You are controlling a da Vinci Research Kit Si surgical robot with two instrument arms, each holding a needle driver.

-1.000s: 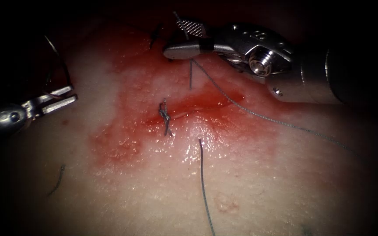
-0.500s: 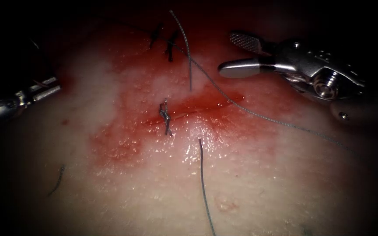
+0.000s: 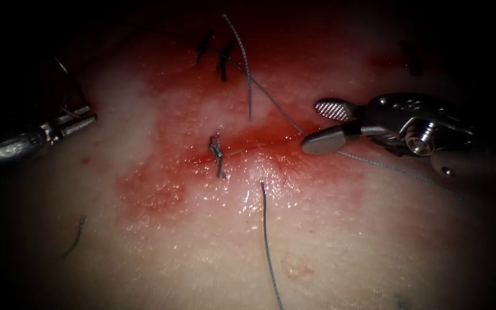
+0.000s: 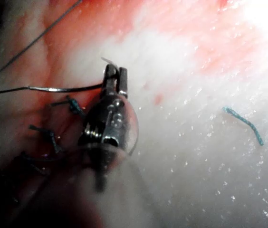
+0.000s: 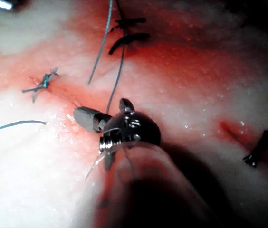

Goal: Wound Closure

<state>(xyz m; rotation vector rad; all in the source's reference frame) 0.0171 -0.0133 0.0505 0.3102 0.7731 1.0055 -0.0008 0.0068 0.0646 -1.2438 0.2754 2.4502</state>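
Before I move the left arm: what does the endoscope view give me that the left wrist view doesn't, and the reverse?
Endoscope view: the right tool, jaws open and holding nothing, at the right end of the cut; a knotted stitch across the cut; a long thread trailing right.
Left wrist view: close up, the left tool is shut on the needle near one end, with the needle out of the tissue.
Both: the left tool left of the cut, and red fluid on the tissue.

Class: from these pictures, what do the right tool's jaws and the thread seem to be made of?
Right tool's jaws: apparently polished metal, since they glint, with one cross-hatched inner face. Thread: probably a braided fibre, thin, dull grey, lying limp on the tissue.
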